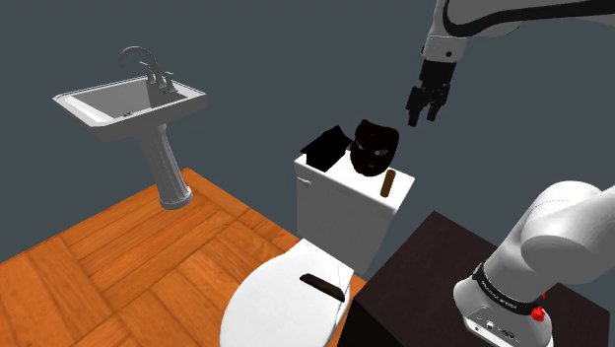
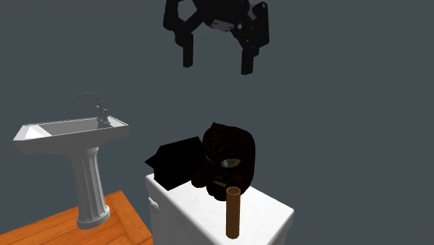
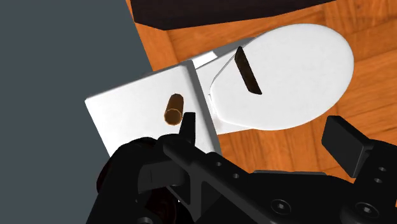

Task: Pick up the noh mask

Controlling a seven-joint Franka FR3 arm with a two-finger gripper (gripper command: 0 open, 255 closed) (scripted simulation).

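Noh mask (image 1: 375,148) dark, upright on white toilet tank (image 1: 335,202), claw (image 2: 217,66) spread above

All three views share the toilet tank (image 1: 335,212).

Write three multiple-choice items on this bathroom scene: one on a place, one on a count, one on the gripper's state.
1. In the second exterior view, the brown tube stands: A behind the noh mask; B in front of it; C on top of it.
2. Things resting on the toilet tank: A one; B five; C three.
3. The gripper is: A open and empty; B shut on the mask; C shut on the tube.
1 B: the tube is nearer the camera.
2 C: mask, tube and a black box.
3 A: its fingers stand apart above the mask.
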